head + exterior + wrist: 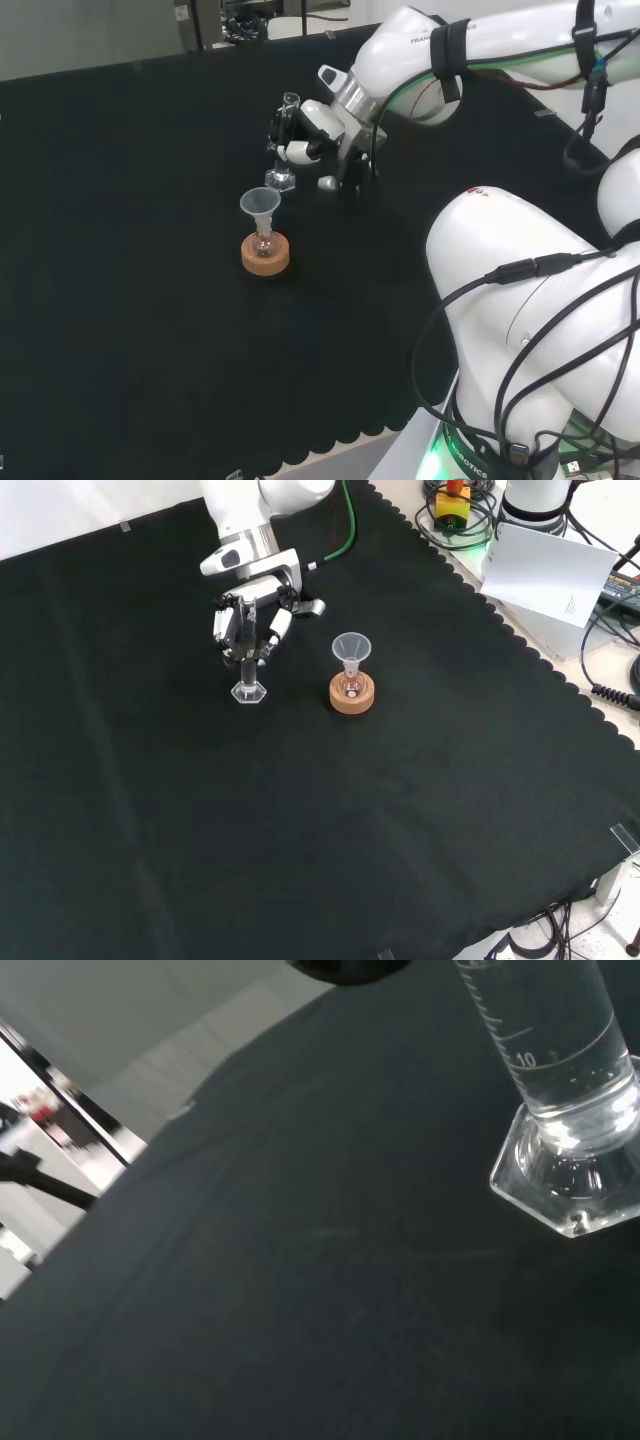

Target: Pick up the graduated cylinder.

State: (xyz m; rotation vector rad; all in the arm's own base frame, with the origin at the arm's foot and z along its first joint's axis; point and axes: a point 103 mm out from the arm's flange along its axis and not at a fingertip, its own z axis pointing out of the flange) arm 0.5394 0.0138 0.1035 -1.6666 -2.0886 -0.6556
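Observation:
The clear graduated cylinder (286,140) stands upright on the black cloth on its six-sided foot (247,692). The black and white hand (308,138) is at the cylinder's tube, fingers curled round it above the foot. From the front the hand (248,623) comes down from the top and covers only part of the tube, so that most of it shows above the foot. Up close in the wrist view, the cylinder (560,1050) shows its printed scale, and its foot (570,1185) rests on the cloth. A dark bit of the hand (345,968) sits nearby.
A small flask with a clear funnel (260,205) in its neck sits on a cork ring (265,254) close beside the cylinder; from the front the cork ring (352,694) lies to the cylinder's right. The cloth's scalloped edge, a paper sheet (545,575) and cables lie at the front view's right.

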